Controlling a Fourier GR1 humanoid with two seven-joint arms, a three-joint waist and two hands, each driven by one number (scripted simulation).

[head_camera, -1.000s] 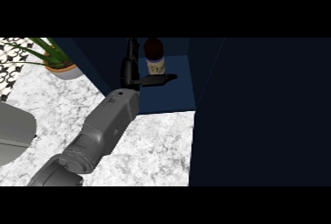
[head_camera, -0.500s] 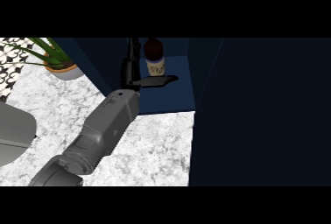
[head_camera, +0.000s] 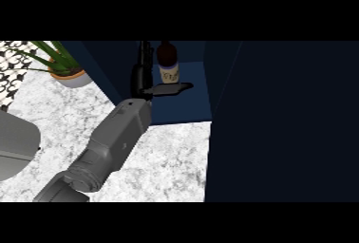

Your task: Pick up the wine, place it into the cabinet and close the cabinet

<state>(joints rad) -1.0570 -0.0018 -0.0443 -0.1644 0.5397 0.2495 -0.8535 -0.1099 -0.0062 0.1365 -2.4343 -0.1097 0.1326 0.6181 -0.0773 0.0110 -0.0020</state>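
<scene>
My grey left forearm (head_camera: 116,137) comes in from the lower left edge and runs up and to the right, with the bulky elbow joint low in the view. At its far end my black left hand (head_camera: 146,84) is open. Its fingers (head_camera: 144,61) stretch straight ahead, close together, and the thumb (head_camera: 172,88) sticks out flat to the right. The hand holds nothing.
</scene>
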